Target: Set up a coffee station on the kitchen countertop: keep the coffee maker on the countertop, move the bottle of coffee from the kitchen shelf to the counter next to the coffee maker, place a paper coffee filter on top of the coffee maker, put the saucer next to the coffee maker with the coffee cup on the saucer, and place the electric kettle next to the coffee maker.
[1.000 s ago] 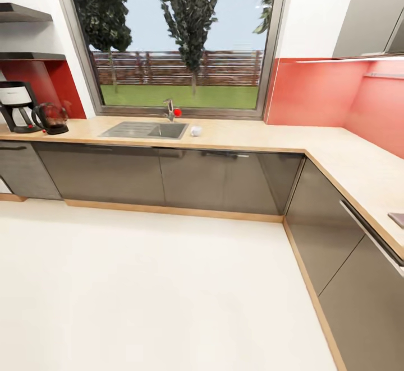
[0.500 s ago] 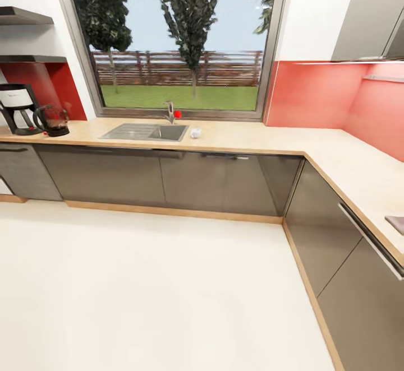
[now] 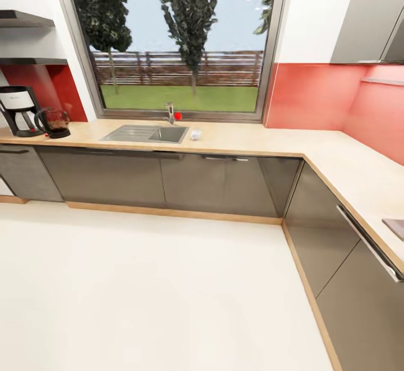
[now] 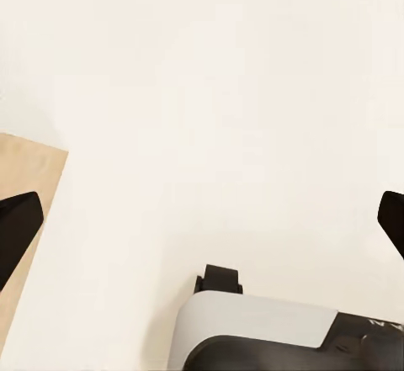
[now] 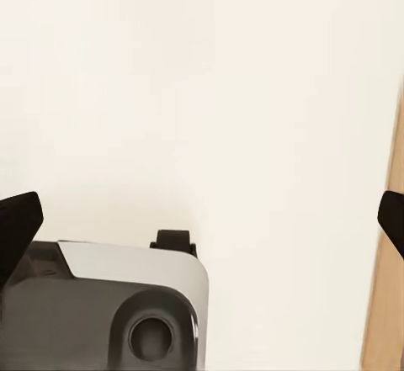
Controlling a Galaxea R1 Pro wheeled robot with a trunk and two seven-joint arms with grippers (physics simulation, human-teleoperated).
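The black coffee maker [image 3: 18, 110] stands on the countertop [image 3: 252, 138] at the far left, with the dark glass electric kettle [image 3: 54, 122] touching or nearly touching its right side. Above them runs the thin black kitchen shelf [image 3: 31, 61]. A small white item [image 3: 195, 134], too small to identify, lies right of the sink. The bottle of coffee, paper coffee filter and saucer are out of view. My left gripper [image 4: 202, 224] and right gripper [image 5: 202, 224] hang open over the pale floor, holding nothing.
A steel sink [image 3: 146, 133] with a faucet [image 3: 170, 112] sits under the big window. Grey cabinets [image 3: 168, 177] line the L-shaped counter, which turns toward me on the right. Wide floor [image 3: 157, 292] lies between me and the counter. My base [image 4: 269, 333] shows below the fingers.
The whole head picture has slid slightly down and its sides have drawn inward, so the camera has moved. Nothing on the counter has moved.
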